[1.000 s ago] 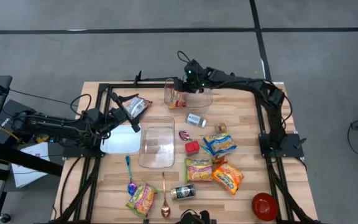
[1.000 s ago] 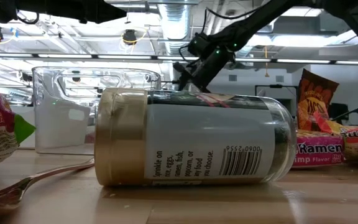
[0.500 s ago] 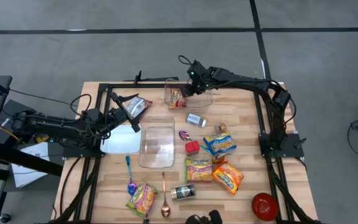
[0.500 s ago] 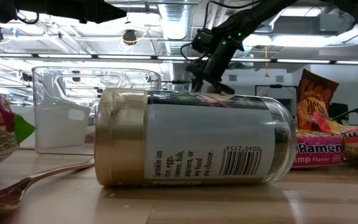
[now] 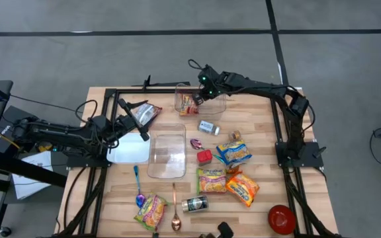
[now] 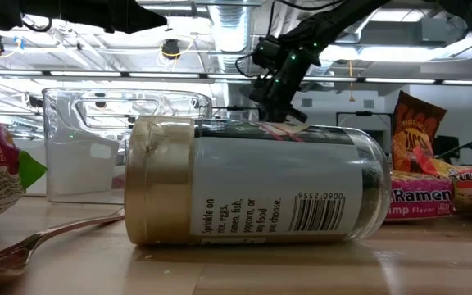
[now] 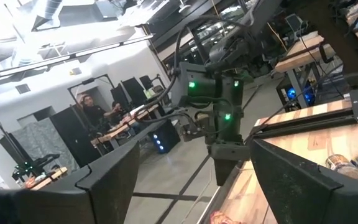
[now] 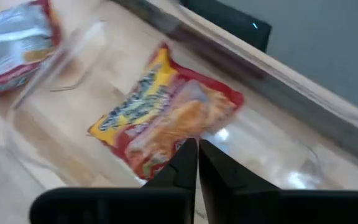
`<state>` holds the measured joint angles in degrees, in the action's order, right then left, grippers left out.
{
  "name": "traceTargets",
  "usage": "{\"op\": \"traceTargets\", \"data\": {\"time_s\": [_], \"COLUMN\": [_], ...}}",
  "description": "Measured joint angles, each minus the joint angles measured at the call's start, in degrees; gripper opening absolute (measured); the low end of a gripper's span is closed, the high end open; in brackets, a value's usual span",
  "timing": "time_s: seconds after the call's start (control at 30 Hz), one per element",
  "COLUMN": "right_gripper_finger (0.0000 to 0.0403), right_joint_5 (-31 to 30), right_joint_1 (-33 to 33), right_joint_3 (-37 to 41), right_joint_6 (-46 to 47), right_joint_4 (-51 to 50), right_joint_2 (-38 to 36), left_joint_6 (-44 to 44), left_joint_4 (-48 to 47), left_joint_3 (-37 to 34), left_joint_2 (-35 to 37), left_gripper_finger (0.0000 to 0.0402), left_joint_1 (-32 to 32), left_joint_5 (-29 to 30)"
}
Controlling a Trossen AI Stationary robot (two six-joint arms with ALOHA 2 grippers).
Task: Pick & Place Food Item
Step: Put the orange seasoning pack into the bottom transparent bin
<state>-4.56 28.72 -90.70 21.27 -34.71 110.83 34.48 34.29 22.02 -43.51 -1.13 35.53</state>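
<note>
Right wrist view: right gripper [image 8: 197,151] just snapped closed, empty, above noodle packet [image 8: 166,118] lying in clear tub [image 8: 36,146]; prob. placed; left gripper [image 5: 142,129] spread, idle

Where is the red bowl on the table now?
In the high view, the red bowl sits at the table's near right corner, apart from the other items; its nearest neighbour is an orange noodle packet.

right arm: stretched across the table's far edge, wrist bent down | right gripper [image 5: 197,99]: fingers [image 8: 185,163] pressed together, nothing between them | left arm: held raised at the table's left side, waiting | left gripper [image 5: 132,118]: jaws spread wide, empty
</note>
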Motion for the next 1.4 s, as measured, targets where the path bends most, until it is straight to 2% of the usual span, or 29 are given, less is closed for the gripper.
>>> {"op": "traceTargets", "data": {"time_s": [0.23, 0.43, 0.6, 0.77, 0.87, 1.0, 1.23, 1.4], "right_gripper_finger": [0.0005, 0.0002, 0.0004, 0.0011, 0.0035, 0.0092, 0.0202, 0.0228], "right_joint_5": [-7.12, -7.65, -7.58, -7.58, -8.58, -10.75, -10.62, -13.04], "right_joint_1": [-3.25, -3.32, -5.27, -8.36, -10.81, -15.71, -30.51, -40.50], "right_joint_3": [0.02, -0.03, 0.00, 0.00, 0.00, 0.02, 0.04, 0.04], "right_joint_6": [-11.76, -15.65, -16.42, -10.91, -6.10, -0.33, -1.55, 4.97], "right_joint_4": [-0.88, -5.37, -14.96, -25.30, -33.56, -41.86, -43.75, -43.72], "right_joint_2": [-7.16, -18.27, -26.30, -31.31, -32.37, -32.07, -31.79, -31.77], "left_joint_6": [-1.00, -3.38, -5.03, -6.50, -6.53, -6.53, -6.51, -6.51], "left_joint_4": [-4.19, -6.53, -10.09, -12.88, -12.89, -12.91, -12.94, -12.92], "left_joint_3": [0.00, 0.00, 0.00, 0.00, 0.00, 0.00, 0.00, 0.00], "left_joint_2": [0.00, 0.00, 0.00, 0.00, 0.00, 0.00, 0.00, 0.00], "left_gripper_finger": [0.0298, 0.0298, 0.0298, 0.0298, 0.0298, 0.0298, 0.0298, 0.0298], "left_joint_1": [0.01, 0.00, 0.02, 0.02, 0.01, 0.01, 0.02, 0.02], "left_joint_5": [0.01, 0.02, 0.02, 0.11, 0.26, 0.33, 0.50, 0.50]}}
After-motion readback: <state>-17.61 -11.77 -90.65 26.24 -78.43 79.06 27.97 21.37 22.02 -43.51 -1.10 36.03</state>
